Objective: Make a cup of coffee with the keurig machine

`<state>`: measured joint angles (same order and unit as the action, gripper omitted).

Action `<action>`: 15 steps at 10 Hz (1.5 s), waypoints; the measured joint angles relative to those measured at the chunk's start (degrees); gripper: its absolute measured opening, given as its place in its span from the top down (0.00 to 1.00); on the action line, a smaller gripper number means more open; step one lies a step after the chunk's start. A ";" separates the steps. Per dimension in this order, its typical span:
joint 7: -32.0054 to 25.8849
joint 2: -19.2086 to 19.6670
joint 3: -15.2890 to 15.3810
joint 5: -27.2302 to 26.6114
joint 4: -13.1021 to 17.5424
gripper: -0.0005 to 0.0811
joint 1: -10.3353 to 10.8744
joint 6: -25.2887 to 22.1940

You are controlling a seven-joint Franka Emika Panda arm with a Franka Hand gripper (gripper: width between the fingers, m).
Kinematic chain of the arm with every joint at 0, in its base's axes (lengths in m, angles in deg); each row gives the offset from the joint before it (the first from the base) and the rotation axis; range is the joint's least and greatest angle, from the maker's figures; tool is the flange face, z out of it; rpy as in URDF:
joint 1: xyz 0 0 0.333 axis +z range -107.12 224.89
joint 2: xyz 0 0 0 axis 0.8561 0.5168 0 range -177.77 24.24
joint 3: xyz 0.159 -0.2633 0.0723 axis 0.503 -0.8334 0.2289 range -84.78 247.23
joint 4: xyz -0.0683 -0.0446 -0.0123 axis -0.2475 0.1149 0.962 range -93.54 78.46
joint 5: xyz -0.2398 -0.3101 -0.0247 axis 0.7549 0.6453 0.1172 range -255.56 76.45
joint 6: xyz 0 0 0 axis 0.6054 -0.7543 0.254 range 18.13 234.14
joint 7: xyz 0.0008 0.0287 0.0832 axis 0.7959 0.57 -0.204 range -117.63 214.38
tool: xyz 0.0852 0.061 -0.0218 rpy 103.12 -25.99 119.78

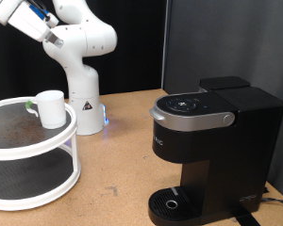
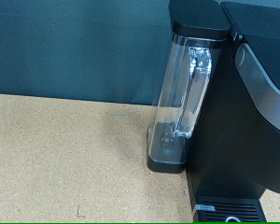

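The white cup (image 1: 51,108) stands upright on the top shelf of a round two-tier stand (image 1: 33,193) at the exterior view's left. The black keurig machine (image 1: 212,151) sits at the right with its silver-grey lid handle (image 1: 193,117) down and its round drip tray (image 1: 170,201) bare. In the wrist view the keurig machine (image 2: 247,112) fills one side, with its clear water tank (image 2: 182,103) facing the camera. The white arm (image 1: 80,38) rises at the back and leaves the exterior view at the top left corner. My gripper shows at the top left of the exterior view.
A small greenish patch shows on the cup's handle. The arm's base (image 1: 85,111) stands on the wooden table (image 1: 118,165) between stand and machine. A dark curtain hangs behind.
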<state>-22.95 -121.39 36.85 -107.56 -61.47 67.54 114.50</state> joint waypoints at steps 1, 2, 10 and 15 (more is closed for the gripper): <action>0.00 0.00 -0.04 0.00 -0.05 0.99 -0.08 0.11; 0.02 0.00 -0.08 0.58 0.02 0.99 -0.63 0.12; 1.08 2.61 -6.33 7.47 7.22 0.99 -3.64 -8.00; -3.91 2.80 -8.54 9.72 4.43 0.99 -3.61 -5.08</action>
<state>-26.86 -118.60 28.31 -97.83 -57.04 63.93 109.41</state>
